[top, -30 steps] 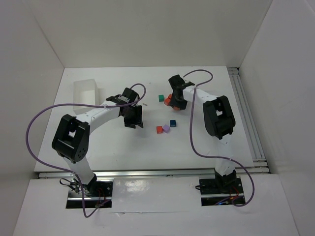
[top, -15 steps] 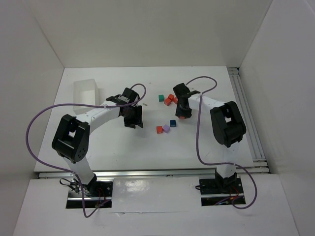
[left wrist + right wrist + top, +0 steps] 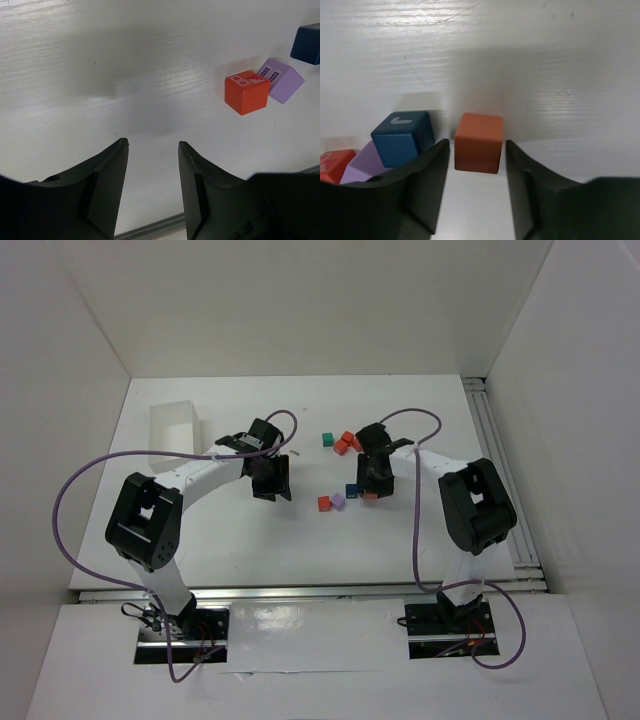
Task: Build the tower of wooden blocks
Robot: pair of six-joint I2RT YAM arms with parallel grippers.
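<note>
My right gripper [image 3: 372, 486] is open, its jaws standing on either side of an orange block [image 3: 479, 142] that rests on the table, with a small gap on each side. A dark blue block [image 3: 402, 137] sits just left of it, then a purple block [image 3: 357, 167] and a red block [image 3: 332, 165]. My left gripper [image 3: 270, 480] is open and empty, to the left of this group; its view shows the red block [image 3: 246, 91], the purple block [image 3: 281, 80] and the dark blue block [image 3: 307, 44]. A teal block [image 3: 327, 439] and three red-orange blocks [image 3: 345, 443] lie farther back.
A white rectangular tray [image 3: 175, 430] stands at the back left. White walls enclose the table on three sides. A metal rail [image 3: 500, 470] runs along the right edge. Purple cables loop off both arms.
My right gripper has moved from the back red-orange blocks toward the near side, bringing an orange block beside the dark blue one; its jaws now stand apart from it. The left arm has not moved.
</note>
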